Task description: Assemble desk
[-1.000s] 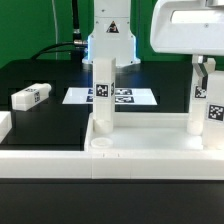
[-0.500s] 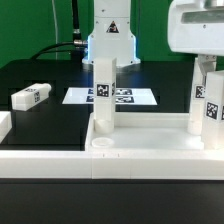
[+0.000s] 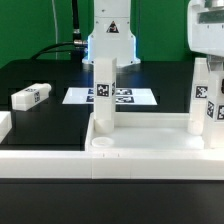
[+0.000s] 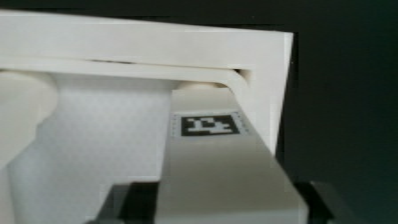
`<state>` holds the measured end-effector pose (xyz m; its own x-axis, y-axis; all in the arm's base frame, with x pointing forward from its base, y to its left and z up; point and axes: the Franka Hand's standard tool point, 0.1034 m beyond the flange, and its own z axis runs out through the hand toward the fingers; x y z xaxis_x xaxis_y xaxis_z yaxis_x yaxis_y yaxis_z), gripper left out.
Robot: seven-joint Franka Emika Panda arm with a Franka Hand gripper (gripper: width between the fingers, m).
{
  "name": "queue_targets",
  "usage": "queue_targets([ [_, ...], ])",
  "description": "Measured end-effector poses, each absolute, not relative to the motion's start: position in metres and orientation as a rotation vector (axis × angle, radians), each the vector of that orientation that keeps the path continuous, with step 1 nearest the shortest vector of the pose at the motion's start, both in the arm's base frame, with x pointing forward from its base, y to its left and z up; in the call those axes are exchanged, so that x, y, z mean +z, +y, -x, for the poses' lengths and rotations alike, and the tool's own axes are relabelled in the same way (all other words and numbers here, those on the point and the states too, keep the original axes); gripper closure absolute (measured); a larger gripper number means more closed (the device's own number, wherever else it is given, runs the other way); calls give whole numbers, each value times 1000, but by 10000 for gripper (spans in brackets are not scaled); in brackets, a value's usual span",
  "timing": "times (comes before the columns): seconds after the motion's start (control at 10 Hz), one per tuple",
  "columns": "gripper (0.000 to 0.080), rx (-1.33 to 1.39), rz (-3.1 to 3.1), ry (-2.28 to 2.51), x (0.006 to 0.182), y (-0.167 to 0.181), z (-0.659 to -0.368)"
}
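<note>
Hand (image 3: pixel 208 58) grasps the top of an upright desk leg (image 3: pixel 206 100), which stands on the desk top (image 3: pixel 60 160) toward the exterior view's right. Nearest, this rimmed top lies on the bench (image 3: pixel 40 75). Two more legs stand upright on it. Beyond lie a loose leg (image 3: pixel 32 96) and the marker board (image 3: pixel 125 97).

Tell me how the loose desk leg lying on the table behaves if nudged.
Loose desk leg: its square section should keep it from rolling. It looks like stiff moulded plastic, probably light, so it may skid on the black table.

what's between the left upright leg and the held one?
Between the left standing leg and the held leg: bare desk top and another upright leg, exterior view. Marker board lies farther back.
</note>
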<state>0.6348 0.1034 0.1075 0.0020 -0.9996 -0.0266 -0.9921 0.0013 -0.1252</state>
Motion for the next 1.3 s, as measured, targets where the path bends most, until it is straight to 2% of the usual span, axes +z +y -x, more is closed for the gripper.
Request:
queue_targets([
  [0.1,509,-106,2118,2167,107,103,-635],
  [0.3,243,-110,2190,2100,107,103,-635],
  [0.4,243,-113,2226,2064,106,102,-635],
  [0.5,166,-118,2300,1989,106,101,-635],
  [1.3,150,-170,2942,969,105,102,-636],
])
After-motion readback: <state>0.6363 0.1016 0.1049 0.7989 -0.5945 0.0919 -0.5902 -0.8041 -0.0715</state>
